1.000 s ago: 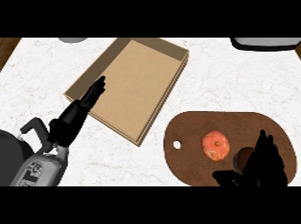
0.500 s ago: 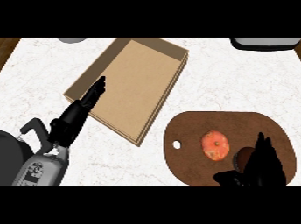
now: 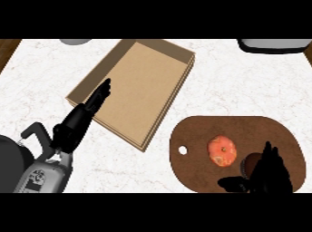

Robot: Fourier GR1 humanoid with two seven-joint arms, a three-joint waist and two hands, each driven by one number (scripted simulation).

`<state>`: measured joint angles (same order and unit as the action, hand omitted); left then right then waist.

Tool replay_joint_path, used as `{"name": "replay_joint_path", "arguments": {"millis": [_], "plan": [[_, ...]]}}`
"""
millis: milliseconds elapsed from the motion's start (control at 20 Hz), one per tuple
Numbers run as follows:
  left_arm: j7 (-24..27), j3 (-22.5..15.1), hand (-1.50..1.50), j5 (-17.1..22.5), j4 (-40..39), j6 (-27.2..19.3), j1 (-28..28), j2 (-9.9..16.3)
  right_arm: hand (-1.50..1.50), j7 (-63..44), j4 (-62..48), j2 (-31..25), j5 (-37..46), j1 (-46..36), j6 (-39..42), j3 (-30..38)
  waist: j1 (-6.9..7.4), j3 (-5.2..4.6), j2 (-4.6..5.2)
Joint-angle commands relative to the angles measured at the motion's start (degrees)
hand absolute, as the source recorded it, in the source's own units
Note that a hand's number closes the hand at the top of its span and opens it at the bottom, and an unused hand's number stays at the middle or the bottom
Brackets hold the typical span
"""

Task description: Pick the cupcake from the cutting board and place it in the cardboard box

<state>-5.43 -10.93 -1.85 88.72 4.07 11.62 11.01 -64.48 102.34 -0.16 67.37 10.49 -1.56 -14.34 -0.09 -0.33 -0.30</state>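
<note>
My right hand [image 3: 269, 174] hovers, fingers apart, just right of the cupcake [image 3: 221, 151]; nothing lifted, cardboard box [image 3: 138, 86] still unfilled.

Grey left forearm [image 3: 41, 174] (metallic sheen), black-fingered left hand [image 3: 75, 124].

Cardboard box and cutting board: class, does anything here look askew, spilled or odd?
Nothing is spilled or damaged. The cardboard box lies at an angle to the counter's edges, and the left hand shows over its near-left edge. The cupcake sits on the cutting board, partly hidden by the right hand.
</note>
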Motion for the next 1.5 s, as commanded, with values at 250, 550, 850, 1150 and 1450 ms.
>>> {"name": "replay_joint_path", "arguments": {"millis": [250,550,850,1150,1450], "plan": [[1.0,1.7,0.00,-0.4,-1.8,1.4,0.8,-0.7,1.50,0.3,-8.5,0.1,-1.4,0.6,-4.2,3.3,0.02,0.34,0.35],[2.2,0.2,0.00,-2.2,-1.1,0.8,-2.1,-2.2,1.50,-1.1,-5.5,0.1,4.1,0.3,-1.1,1.7,0.09,0.32,0.27],[1.4,-3.3,0.00,-2.2,-1.6,2.8,2.9,-3.9,1.50,31.4,-4.5,-9.1,0.6,-11.1,11.2,-21.6,11.30,0.39,1.22],[1.7,-4.4,0.00,-2.1,-2.4,4.1,3.7,-4.3,1.50,56.6,-1.6,-15.4,-3.1,-22.4,14.0,-33.3,11.48,0.51,1.34],[3.4,-0.6,0.00,-2.3,-5.1,2.2,3.0,-2.9,1.50,80.6,-0.5,-22.5,-14.3,-32.8,8.7,-24.6,3.65,0.43,1.32]]}}
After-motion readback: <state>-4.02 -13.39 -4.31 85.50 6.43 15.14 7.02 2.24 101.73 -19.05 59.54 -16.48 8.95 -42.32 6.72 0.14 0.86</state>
